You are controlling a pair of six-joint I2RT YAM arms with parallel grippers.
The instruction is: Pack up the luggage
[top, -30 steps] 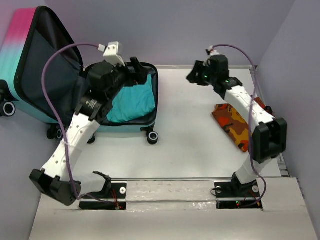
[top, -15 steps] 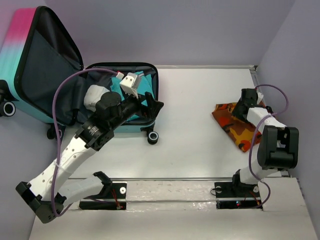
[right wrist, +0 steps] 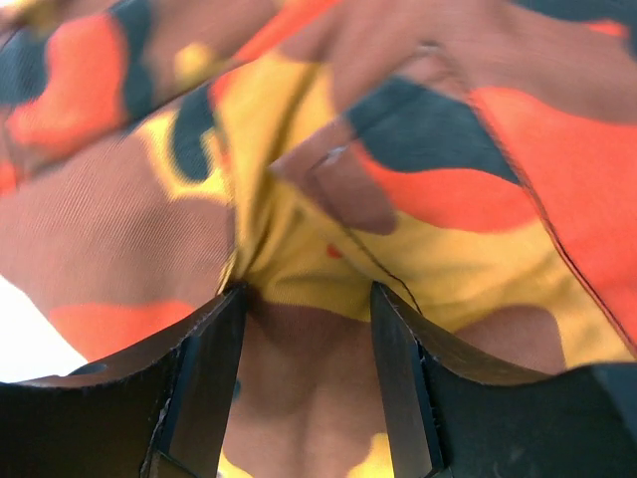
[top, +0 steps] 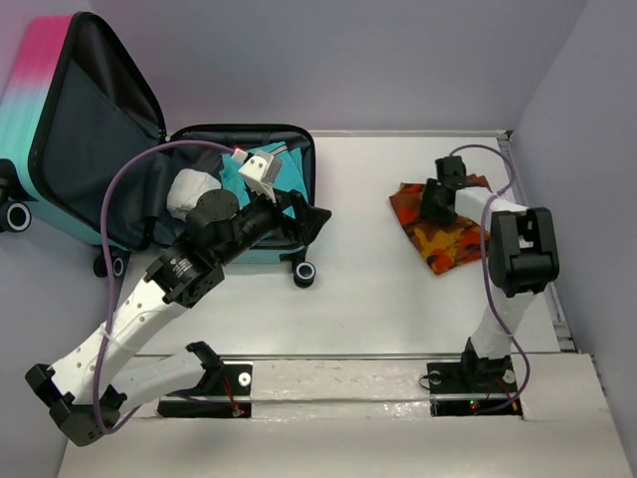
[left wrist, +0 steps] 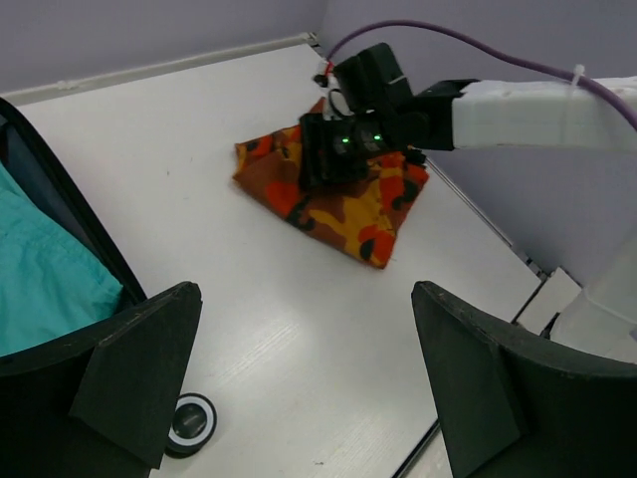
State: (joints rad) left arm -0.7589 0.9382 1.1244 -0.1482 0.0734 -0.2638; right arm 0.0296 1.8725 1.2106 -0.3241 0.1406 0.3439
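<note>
The luggage (top: pixel 60 100) lies open at the far left, its pink-to-teal lid propped up and its dark-lined base (top: pixel 304 169) flat on the table. A teal garment (top: pixel 236 177) lies in the base and also shows in the left wrist view (left wrist: pixel 40 284). My left gripper (top: pixel 311 214) is open and empty, just past the base's right rim. My right gripper (top: pixel 435 199) is part open on an orange camouflage cloth (top: pixel 448 234) at the right of the table. The fabric (right wrist: pixel 398 119) is bunched under its parted fingers.
A black suitcase wheel (top: pixel 304 272) sticks out at the base's near right corner and shows in the left wrist view (left wrist: pixel 189 423). The purple walls close in on the left, back and right. Bare white table (top: pixel 368 289) lies between the luggage and the cloth.
My right gripper came down onto the orange cloth and slid it left and farther back. My left arm swung out of the suitcase toward the right.
</note>
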